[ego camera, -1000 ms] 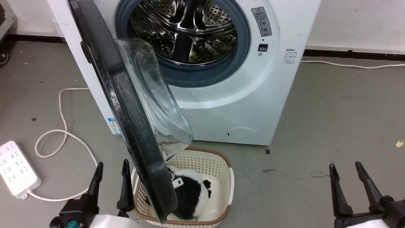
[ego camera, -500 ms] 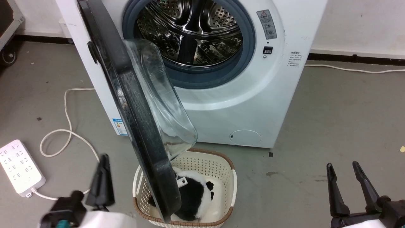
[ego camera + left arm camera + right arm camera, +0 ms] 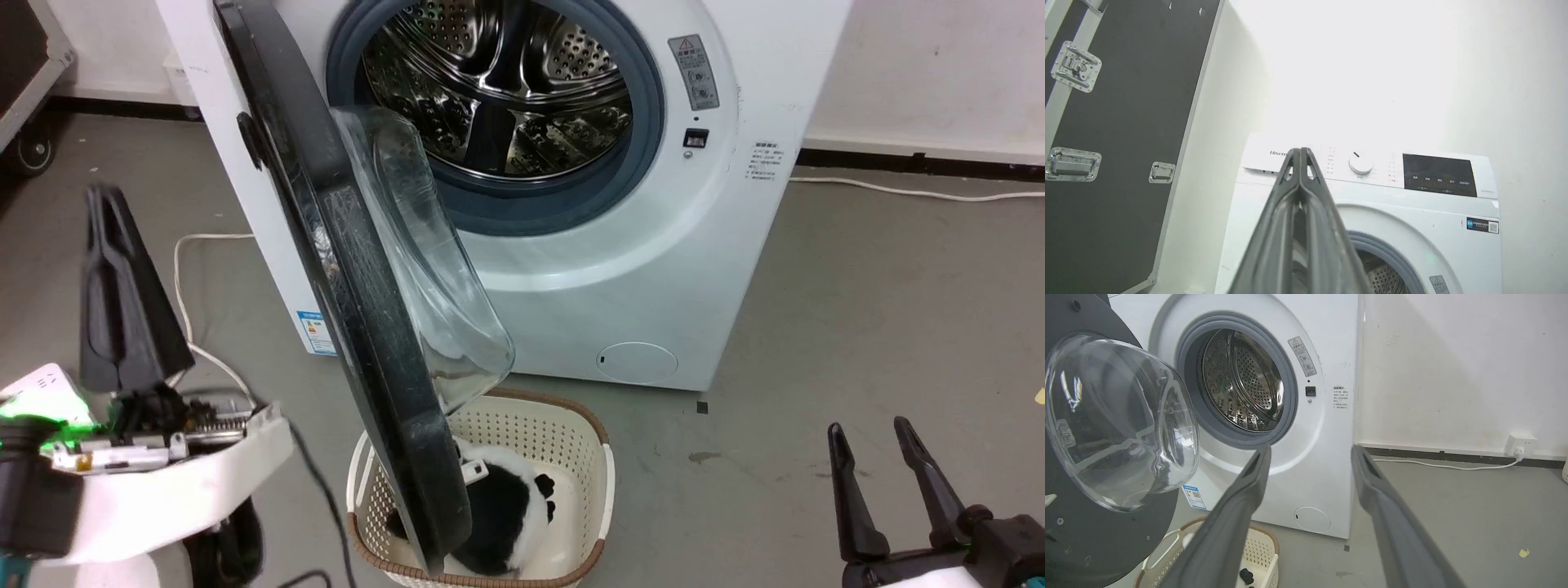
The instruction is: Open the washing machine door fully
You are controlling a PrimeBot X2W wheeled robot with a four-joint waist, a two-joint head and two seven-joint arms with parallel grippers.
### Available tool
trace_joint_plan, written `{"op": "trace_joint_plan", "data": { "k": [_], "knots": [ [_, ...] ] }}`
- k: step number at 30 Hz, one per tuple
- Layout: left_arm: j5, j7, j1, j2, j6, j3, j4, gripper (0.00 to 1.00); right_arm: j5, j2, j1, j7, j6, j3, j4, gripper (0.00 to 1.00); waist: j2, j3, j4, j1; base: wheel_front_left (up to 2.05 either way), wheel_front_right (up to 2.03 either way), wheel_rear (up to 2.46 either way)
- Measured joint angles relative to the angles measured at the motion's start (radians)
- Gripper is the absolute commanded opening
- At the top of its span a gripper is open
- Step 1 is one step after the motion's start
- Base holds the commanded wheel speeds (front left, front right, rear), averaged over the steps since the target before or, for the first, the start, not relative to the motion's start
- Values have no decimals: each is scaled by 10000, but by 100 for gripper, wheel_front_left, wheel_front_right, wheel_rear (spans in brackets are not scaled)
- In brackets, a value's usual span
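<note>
Above perforated basket, glossy round door

Soft light is glinting off the steel drum. The wall is washing out to white in the left wrist view, and the left pincer is blurring slightly.

The brand name at the left of the washing machine's white control strip reads "Hisens", its end hidden behind the left gripper. Markings round the dial and white characters on the dark display are too small to read. Below the display, at the right, a dark sticker carries a QR code. Right of the drum opening a grey label bears a red warning triangle, and further right a block of small print is unreadable. Low on the left sits a blue-and-white sticker, its print also too small
</note>
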Motion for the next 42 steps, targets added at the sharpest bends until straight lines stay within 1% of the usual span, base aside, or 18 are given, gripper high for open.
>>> {"op": "trace_joint_plan", "data": {
  "k": [5,9,13,16,24,29,34,38,42],
  "knots": [
    [232,-2,-311,-2,-6,-635,-637,0,2,8,-1,0,0,102,92,100,0,-101,-44,0,0,0,0],
    [330,-2,-131,-2,-96,-1557,-583,0,12,15,-1,0,0,109,117,100,0,-161,-90,0,0,0,0],
    [-100,4,555,-6,-178,-2763,38,0,27,21,0,0,0,98,138,100,0,-197,-95,0,0,0,0],
    [-173,109,875,-8,-274,-3517,640,0,107,27,1,0,0,104,171,100,0,-194,-78,0,0,0,0],
    [-727,1007,1255,-10,-259,-4951,2706,0,130,40,-1,0,0,182,261,100,0,-148,-122,-1,0,0,0],
    [-1083,1237,1254,-10,13,-5114,3747,0,190,44,-3,0,0,203,274,100,0,-31,-151,0,0,0,0],
    [-1214,1141,1250,-13,203,-5053,4656,0,265,46,-4,0,0,155,305,100,0,57,-82,0,0,0,0],
    [-1290,934,1237,-6,247,-4972,5120,0,320,48,-3,0,0,121,380,100,0,62,155,0,0,0,0],
    [-1306,846,1182,-2,198,-5012,5381,0,451,52,13,0,0,82,449,100,0,4,541,0,0,0,0]
  ]
}}
